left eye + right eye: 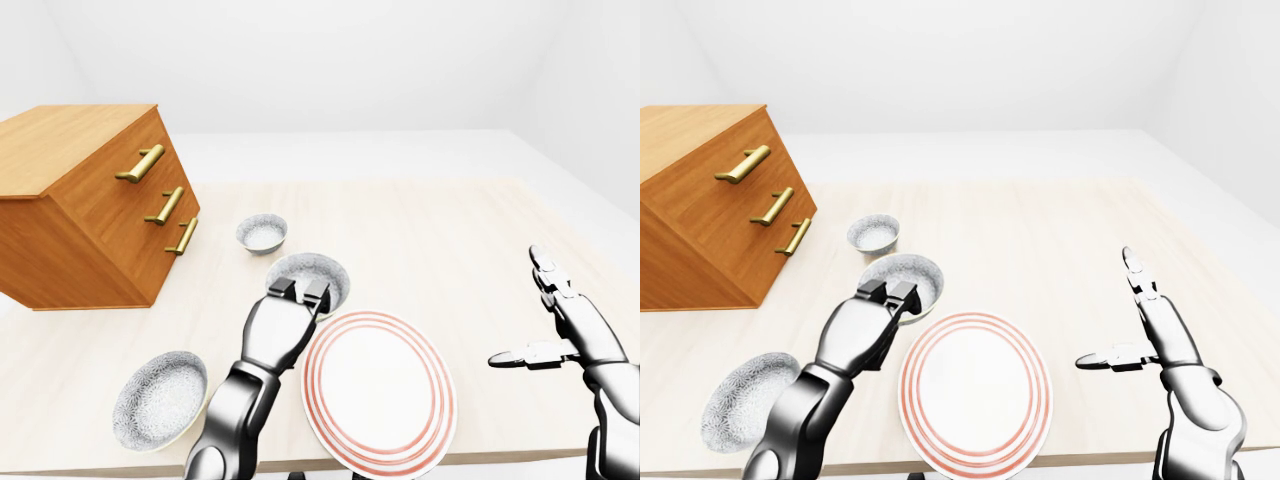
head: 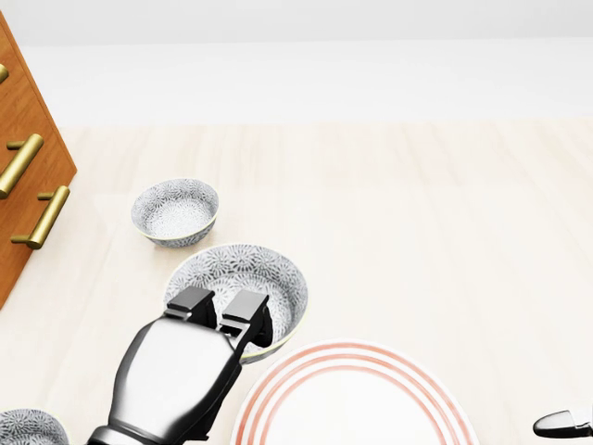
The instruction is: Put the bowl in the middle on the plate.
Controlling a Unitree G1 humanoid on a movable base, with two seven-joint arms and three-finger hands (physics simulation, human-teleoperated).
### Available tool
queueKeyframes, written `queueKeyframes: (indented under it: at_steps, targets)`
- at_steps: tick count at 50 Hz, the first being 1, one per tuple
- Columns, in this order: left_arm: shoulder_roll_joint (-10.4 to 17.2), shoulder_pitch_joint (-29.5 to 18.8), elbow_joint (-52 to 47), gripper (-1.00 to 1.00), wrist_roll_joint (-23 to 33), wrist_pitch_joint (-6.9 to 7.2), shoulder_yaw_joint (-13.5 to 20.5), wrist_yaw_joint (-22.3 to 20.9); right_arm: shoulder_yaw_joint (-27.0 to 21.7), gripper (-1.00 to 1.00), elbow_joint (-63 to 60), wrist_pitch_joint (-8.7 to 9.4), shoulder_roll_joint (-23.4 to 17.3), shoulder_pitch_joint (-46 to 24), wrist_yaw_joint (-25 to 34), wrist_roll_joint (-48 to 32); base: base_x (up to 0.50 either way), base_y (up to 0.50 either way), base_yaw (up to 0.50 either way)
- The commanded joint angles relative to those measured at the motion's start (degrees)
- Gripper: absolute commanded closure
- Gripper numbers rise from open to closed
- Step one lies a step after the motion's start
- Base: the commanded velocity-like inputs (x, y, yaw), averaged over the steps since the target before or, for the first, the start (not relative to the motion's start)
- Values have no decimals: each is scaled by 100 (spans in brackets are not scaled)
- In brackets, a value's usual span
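Observation:
A grey patterned bowl (image 2: 243,281) is gripped at its near rim by my left hand (image 2: 222,313), whose fingers close over the edge. The bowl sits just up and left of the white plate with red rings (image 2: 352,403); whether it rests on the table cannot be told. My right hand (image 1: 545,320) is held open at the right, away from the plate and holding nothing. In the head view only a dark fingertip (image 2: 561,425) of that hand shows at the bottom right.
A smaller patterned bowl (image 2: 175,211) sits higher on the light wooden table (image 2: 417,222). A third bowl (image 1: 160,398) lies near the table's lower left edge. A wooden drawer chest with brass handles (image 1: 90,205) stands at the left.

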Motion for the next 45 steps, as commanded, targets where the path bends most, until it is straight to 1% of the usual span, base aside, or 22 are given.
queueKeyframes:
  at_steps: [1, 6, 8, 12, 15, 16, 18, 22, 27, 31, 36, 37, 39, 45]
  targets:
    - [42, 311, -434, 100, 281, 0, -378, 130, 8, -100, 17, 0, -4, -1, -12, -20, 0, 0, 0]
    - [127, 465, -415, 100, 304, 0, -479, 293, 11, -100, 16, 0, -9, -8, -8, -24, 0, 0, 0]
    - [144, 563, -486, 100, 300, 0, -583, 342, 12, -100, 19, 0, -10, -7, -9, -30, 0, 0, 0]
    - [150, 620, -728, 100, 264, 0, -709, 258, 6, -100, 4, 0, -7, 0, 1, -32, 0, 0, 0]
    - [161, 623, -779, 100, 229, 0, -747, 281, 8, -100, 8, 0, -7, -3, 1, -34, 0, 0, 0]
    - [142, 665, -908, 100, 262, 0, -834, 269, 16, -100, 44, 0, -7, -5, -11, -40, 0, 0, 0]
    - [154, 684, -932, 100, 254, 0, -896, 321, 15, -100, 14, 0, -8, -2, -1, -39, 0, 0, 0]
    - [168, 704, -895, 100, 318, 0, -1016, 415, 19, -100, 40, 0, -9, -3, -8, -42, 0, 0, 0]
    - [233, 709, -682, 100, 388, 0, -1159, 657, 11, -100, 16, 0, -3, 3, 5, -45, 0, 0, 0]
    - [254, 711, -608, 100, 414, 0, -1276, 695, 23, -100, 71, 0, -2, 0, -16, -47, 0, 0, 0]
    - [316, 797, -511, 100, 506, 0, -1551, 846, 22, -100, 10, 0, -3, 0, 4, -55, 0, 0, 0]
    - [324, 794, -512, 100, 504, 0, -1563, 849, 22, -100, 11, 0, -3, 0, 4, -56, 0, 0, 0]
    - [392, 821, -350, 100, 527, 0, -1656, 1031, 18, -100, 15, 0, -2, -2, 5, -49, 0, 0, 0]
    - [408, 796, -298, 100, 548, 0, -1790, 1035, 24, -100, 46, 0, -6, 0, -10, -48, 0, 0, 0]
